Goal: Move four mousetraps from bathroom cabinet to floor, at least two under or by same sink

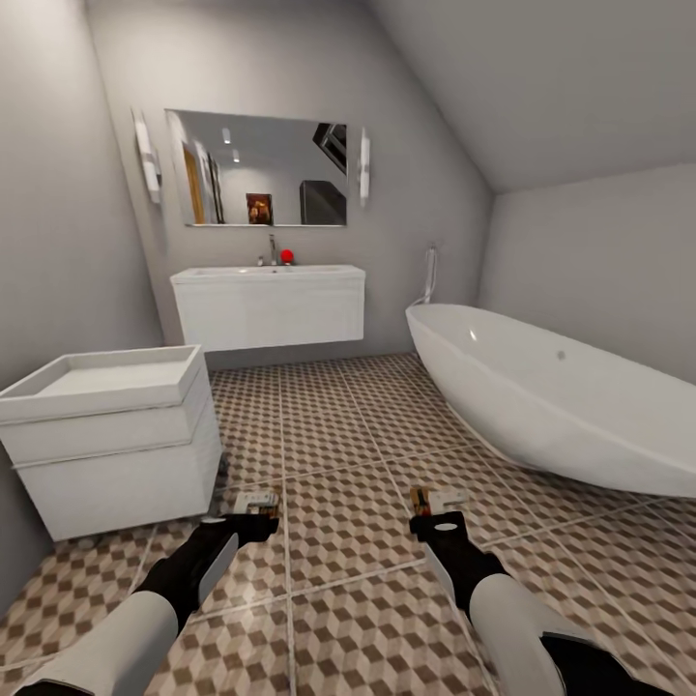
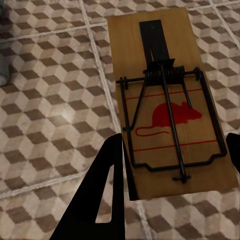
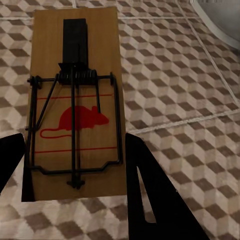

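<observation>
Left mousetrap [image 2: 172,105]: clamped between left gripper [image 1: 253,527] fingers, above bathroom floor [image 1: 338,464], near white cabinet [image 1: 116,454].
Right mousetrap [image 3: 75,100]: clamped by right gripper [image 1: 435,522], beside bathtub [image 1: 551,396].
Progress: neither visibly laid down; judged about midway, two unaccounted for.

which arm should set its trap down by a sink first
Left, probably. The left hand holds a mousetrap more in line with the far white sink unit; the right hand sits mid-floor, nearer the bathtub.

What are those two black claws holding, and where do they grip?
Each holds a mousetrap. The left gripper clasps one mousetrap by its long side edges; the right gripper grips the other mousetrap likewise.
</observation>
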Controlling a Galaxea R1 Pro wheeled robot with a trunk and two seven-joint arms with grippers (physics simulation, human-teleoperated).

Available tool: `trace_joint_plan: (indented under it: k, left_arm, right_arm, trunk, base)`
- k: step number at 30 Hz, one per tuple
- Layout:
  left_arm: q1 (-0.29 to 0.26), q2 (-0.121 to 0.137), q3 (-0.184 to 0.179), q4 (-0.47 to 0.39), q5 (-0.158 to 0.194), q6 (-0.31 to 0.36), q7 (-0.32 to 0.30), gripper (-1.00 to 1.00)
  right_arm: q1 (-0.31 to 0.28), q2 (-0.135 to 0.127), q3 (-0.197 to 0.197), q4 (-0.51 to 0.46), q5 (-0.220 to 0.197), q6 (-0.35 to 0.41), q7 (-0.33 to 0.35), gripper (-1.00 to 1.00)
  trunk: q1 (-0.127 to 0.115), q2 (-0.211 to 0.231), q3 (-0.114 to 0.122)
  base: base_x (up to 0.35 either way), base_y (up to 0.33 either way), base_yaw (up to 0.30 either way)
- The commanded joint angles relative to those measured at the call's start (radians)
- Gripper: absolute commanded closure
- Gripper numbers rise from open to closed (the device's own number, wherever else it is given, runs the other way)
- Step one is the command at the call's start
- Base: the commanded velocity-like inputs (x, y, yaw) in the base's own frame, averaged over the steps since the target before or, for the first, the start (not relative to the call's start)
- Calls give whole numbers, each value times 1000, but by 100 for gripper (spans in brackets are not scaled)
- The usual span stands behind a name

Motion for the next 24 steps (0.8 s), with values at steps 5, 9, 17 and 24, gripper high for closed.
trace_joint_plan:
  k: [5, 9, 17, 24]
  left_arm:
    - [-1, 1, -7, 2, 8, 1, 5, 100]
    - [0, 1, -8, 3, 8, 0, 5, 100]
    - [0, 0, -8, 4, 8, 0, 4, 100]
    - [0, -1, -8, 5, 8, 0, 4, 100]
  right_arm:
    - [0, 1, -4, -2, 8, 6, -4, 100]
    - [0, 0, -4, -2, 9, 6, -5, 100]
    - [0, -2, -4, -2, 9, 6, -6, 100]
    - [0, -2, -4, -2, 9, 5, -5, 100]
  trunk:
    - [0, 0, -1]
    - [0, 0, -1]
    - [0, 0, -1]
    - [0, 0, -1]
  base:
    - [284, 0, 0]
    - [314, 0, 0]
    - [321, 0, 0]
    - [323, 0, 0]
